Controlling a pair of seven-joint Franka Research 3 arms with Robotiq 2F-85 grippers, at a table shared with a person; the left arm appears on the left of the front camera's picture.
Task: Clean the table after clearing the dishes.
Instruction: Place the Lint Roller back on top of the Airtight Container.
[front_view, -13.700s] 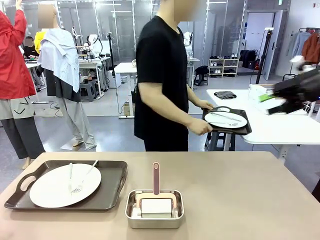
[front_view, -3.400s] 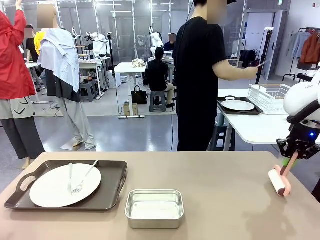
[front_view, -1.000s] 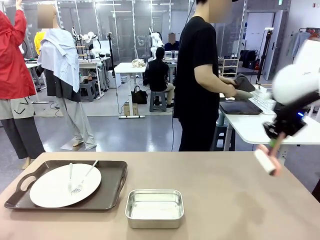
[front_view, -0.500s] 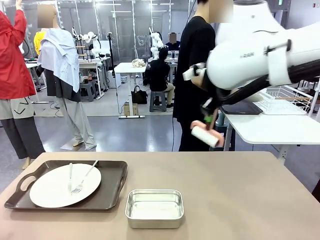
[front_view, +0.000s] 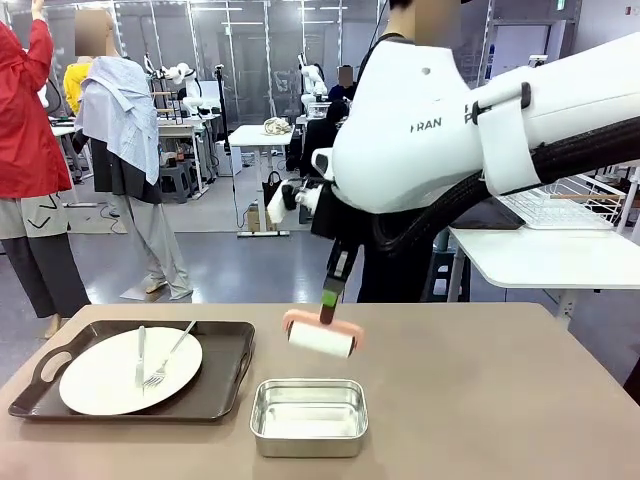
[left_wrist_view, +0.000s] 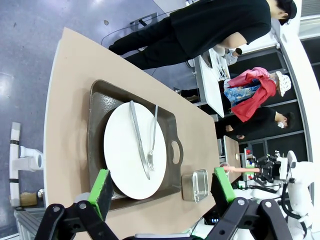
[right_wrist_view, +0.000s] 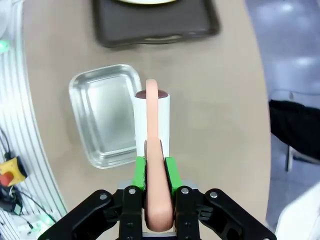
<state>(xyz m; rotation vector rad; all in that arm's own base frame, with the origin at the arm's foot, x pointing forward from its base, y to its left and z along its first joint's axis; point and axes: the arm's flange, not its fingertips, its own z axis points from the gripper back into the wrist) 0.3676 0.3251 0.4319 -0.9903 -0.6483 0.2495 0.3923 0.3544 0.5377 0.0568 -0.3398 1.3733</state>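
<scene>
my right hand (right_wrist_view: 155, 172) grips the pink handle of the lint roller (right_wrist_view: 152, 117), its roll past my fingertips, over the steel pan's (right_wrist_view: 102, 115) edge. my left hand (left_wrist_view: 161, 184) stands wide, holding nothing; beyond it, on the counter (left_wrist_view: 70, 100), sits the tray (left_wrist_view: 97, 107) with plate (left_wrist_view: 122, 160), knife and fork (left_wrist_view: 145, 145).

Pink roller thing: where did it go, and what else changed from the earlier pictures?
The lint roller left the steel pan: the right gripper took its handle, carried it to the table's right side, then swung it back to the middle, just behind the pan. The person set one tray down on the white table. The other tray, plate, knife and fork stayed put; the left gripper is open.
</scene>
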